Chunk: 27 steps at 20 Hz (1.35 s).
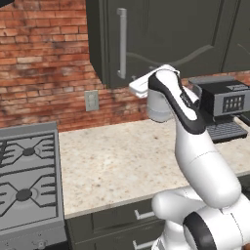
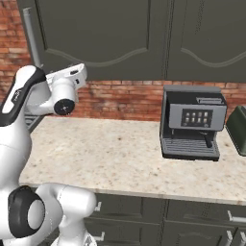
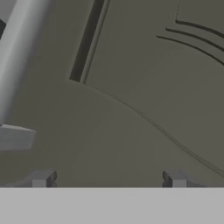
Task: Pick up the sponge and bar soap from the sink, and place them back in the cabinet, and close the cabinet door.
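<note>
Jaws of gripper (image 3: 109, 179) spread wide, empty, facing cabinet door (image 3: 144, 87) up close, silver handle (image 3: 19, 57) to upper left

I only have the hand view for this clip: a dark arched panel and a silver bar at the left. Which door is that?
Observer: The cabinet door with the long silver handle, above the counter.
Reviewer: Is it shut?
Observer: It looks shut in the right base view.
Reviewer: What is nearby?
Observer: A coffee machine stands on the counter to the right.
Reviewer: Tool?
Observer: The tool is open, holding nothing.
</note>
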{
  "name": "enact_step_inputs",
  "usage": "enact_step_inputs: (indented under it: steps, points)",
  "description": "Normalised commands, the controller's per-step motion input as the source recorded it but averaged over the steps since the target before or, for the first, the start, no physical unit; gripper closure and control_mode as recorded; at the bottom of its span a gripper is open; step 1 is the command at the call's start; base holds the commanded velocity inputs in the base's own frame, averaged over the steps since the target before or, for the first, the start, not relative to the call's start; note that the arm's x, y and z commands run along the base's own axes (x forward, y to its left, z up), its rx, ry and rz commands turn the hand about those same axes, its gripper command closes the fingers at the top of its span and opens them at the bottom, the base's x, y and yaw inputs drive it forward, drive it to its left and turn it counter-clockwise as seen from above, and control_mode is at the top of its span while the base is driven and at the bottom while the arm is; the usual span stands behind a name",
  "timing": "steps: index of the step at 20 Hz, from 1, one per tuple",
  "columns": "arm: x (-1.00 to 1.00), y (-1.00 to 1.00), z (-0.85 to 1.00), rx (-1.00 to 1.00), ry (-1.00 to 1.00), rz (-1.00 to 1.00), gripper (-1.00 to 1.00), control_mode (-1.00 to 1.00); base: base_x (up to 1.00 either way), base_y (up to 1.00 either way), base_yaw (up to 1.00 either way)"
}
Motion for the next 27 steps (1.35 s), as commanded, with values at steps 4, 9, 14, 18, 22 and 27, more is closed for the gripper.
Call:
enact_step_inputs:
  steps: [4,9,14,18,22,27]
  points:
    - [0.26,0.00,0.00,0.00,0.00,-0.02,-1.00,-1.00,0.00,0.00,0.00]
    - [0.27,0.00,0.00,0.00,0.00,-0.02,-1.00,-1.00,0.00,0.00,0.00]
    - [0.23,0.01,0.00,0.00,0.00,-0.02,-1.00,-1.00,0.00,0.00,0.00]
    - [0.20,0.01,0.00,0.00,0.00,-0.01,-1.00,-1.00,0.00,0.00,0.00]
    - [0.19,0.01,0.00,0.00,0.00,-0.01,-1.00,-1.00,0.00,0.00,0.00]
    - [0.17,0.01,0.00,0.00,0.00,0.00,-1.00,-1.00,0.00,0.00,0.00]
